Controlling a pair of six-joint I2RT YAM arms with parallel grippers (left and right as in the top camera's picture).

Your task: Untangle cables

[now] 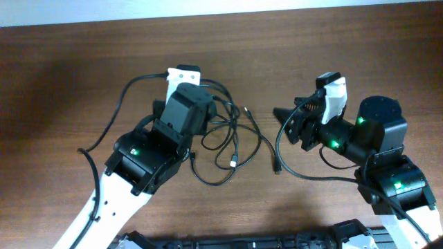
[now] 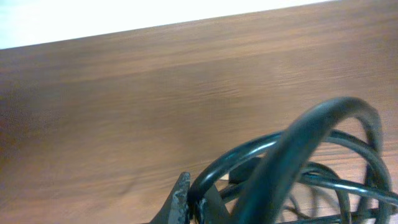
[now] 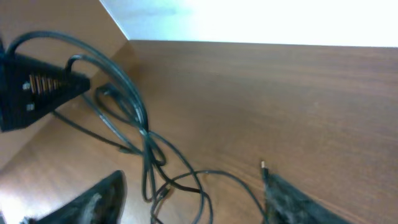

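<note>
Several tangled cables (image 3: 146, 134) between left gripper (image 2: 189, 202), pinched shut on them, and right gripper (image 1: 291, 123), open just beside.

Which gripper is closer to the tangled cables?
Left. The left gripper sits in the cables, loops against its fingers; the right gripper hangs open just right of them.

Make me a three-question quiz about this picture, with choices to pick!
1. Where are the cables?
A. over mid-table
B. on the floor
C. draped over a chair

2. What colour are the cables?
A. red
B. yellow
C. black

3. How is the right gripper?
A. shut on a plug
B. open and empty
C. out of sight

Answers:
1 A, they hang tangled over the wood in the overhead view.
2 C, every cord looks black.
3 B, its jaws stand wide apart in the right wrist view, with nothing between them.
</note>
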